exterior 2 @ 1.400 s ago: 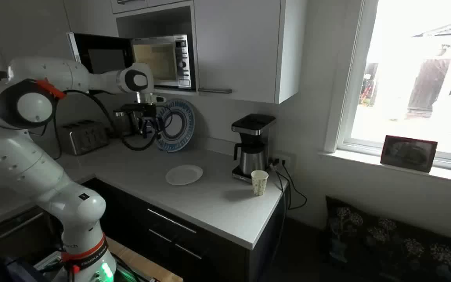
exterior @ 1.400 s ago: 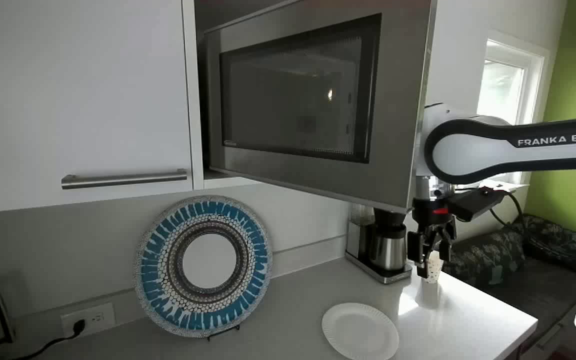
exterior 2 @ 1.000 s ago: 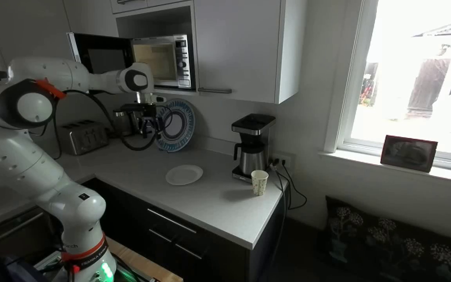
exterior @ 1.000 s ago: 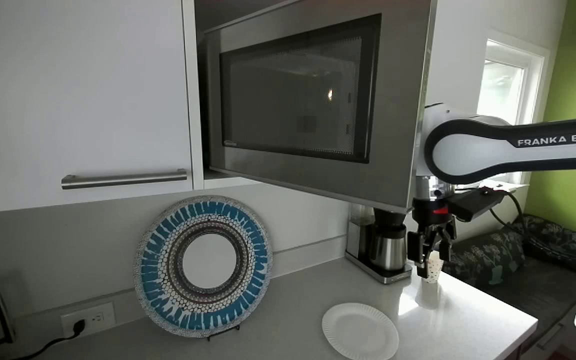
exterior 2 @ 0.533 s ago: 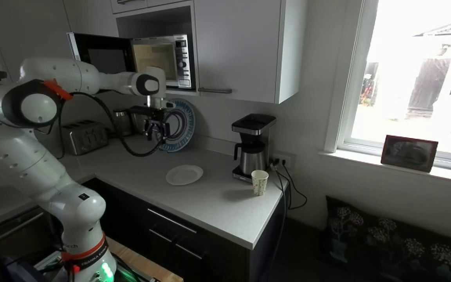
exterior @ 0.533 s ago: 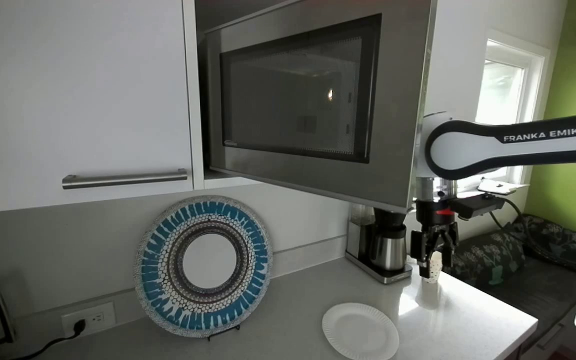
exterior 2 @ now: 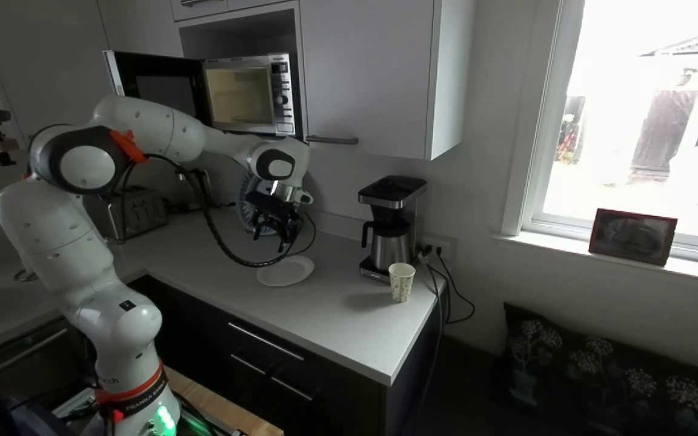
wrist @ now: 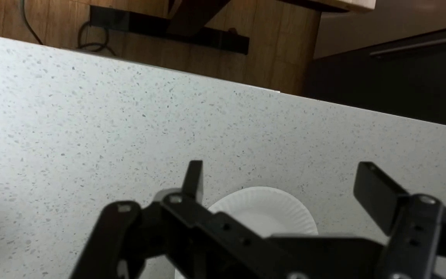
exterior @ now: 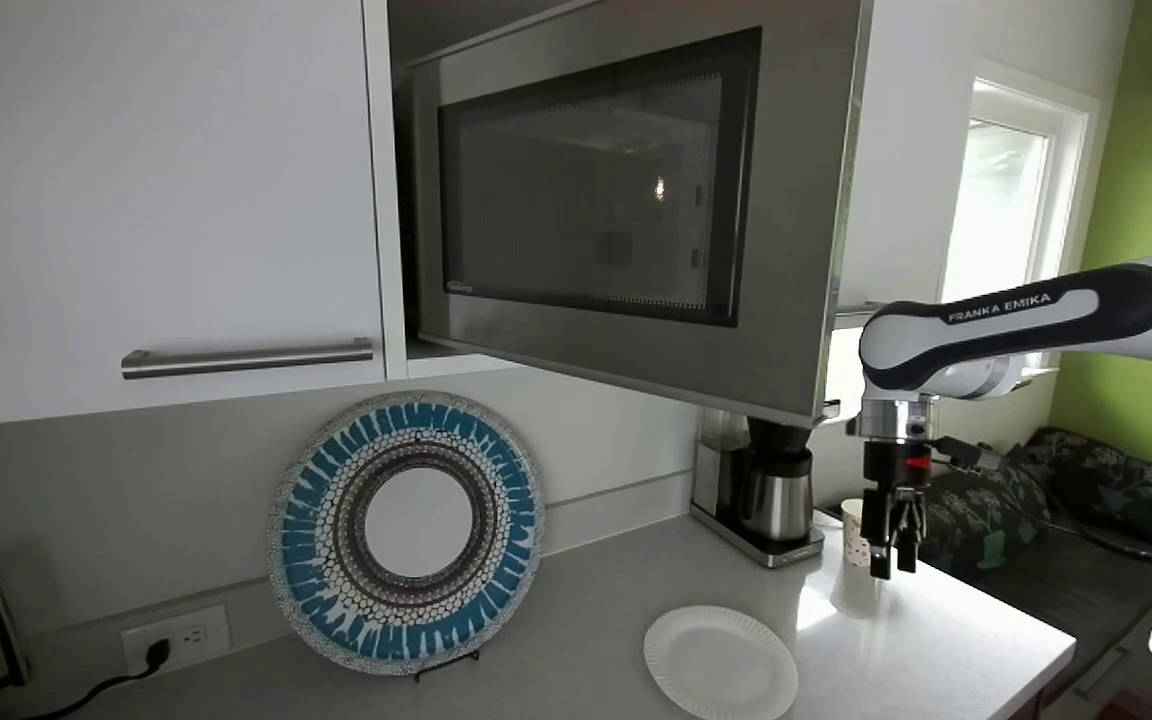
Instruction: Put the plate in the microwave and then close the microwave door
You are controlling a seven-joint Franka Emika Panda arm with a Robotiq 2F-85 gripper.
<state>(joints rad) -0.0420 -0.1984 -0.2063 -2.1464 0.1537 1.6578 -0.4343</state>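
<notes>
A white robot arm [exterior 2: 149, 124] reached out over a pale speckled counter [wrist: 91, 116]; its black gripper [wrist: 280, 172] pointed downward above the surface, jaws spread wide; the small white plate [wrist: 261, 209] lay flat on the counter, lower than the gripper and partly hidden by it in the wrist view; in an exterior view, the silver microwave [exterior 2: 282, 100] sat in a cabinet niche [exterior 2: 243, 39]; the microwave door [exterior: 596, 190] stood wide open; a blue-patterned round plate [exterior: 351, 530] stood propped by the wall [exterior: 596, 425]; a coffee maker [exterior 2: 391, 242] and a spotted cup [exterior 2: 402, 284] stood near the counter's end.
</notes>
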